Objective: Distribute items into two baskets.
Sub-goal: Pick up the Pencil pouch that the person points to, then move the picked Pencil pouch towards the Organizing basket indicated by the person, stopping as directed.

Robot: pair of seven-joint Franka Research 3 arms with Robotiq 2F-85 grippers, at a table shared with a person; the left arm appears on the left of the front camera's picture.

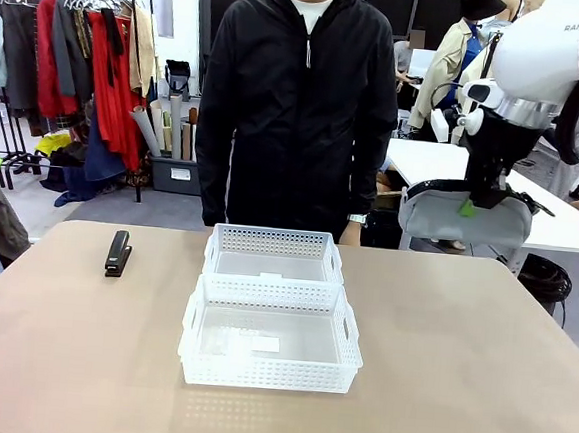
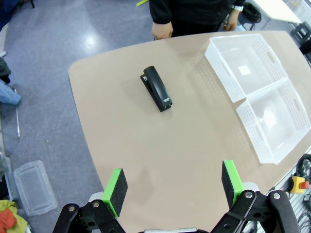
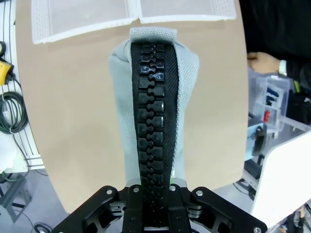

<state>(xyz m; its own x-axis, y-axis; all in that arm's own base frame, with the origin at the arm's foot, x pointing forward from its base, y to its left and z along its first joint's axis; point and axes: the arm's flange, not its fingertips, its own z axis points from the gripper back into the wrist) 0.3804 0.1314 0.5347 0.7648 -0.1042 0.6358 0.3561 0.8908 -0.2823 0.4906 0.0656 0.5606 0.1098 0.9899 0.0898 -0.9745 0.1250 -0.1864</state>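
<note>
Grey pouch is up in the air in the front view, clamped in my right gripper, off at about 2 o'clock from the two baskets and out past the table's far right edge. Far basket and near basket sit end to end mid-table, touching, and both look empty. Black stapler lies flat on the table at 9 o'clock of the far basket, well apart from it. A person stands at 12 o'clock behind the baskets.

Left wrist view: my left gripper hangs high over the table, jaws wide apart, nothing between them. The stapler is ahead at 12 o'clock, baskets at 2 o'clock.

Right wrist view: jaws are closed on the middle of the pouch's zipped edge and the black zipper runs straight away from the camera. The basket rims show at 12 o'clock, beyond the pouch tip.

My read is that this is the carry step, with the pouch lifted and not yet over a basket. Next I'd bring the right arm in toward 9 o'clock, centre the pouch over one basket, lower it and let go. The stapler is left for the open left gripper, which needs to come down and line its jaws across the narrow body.
</note>
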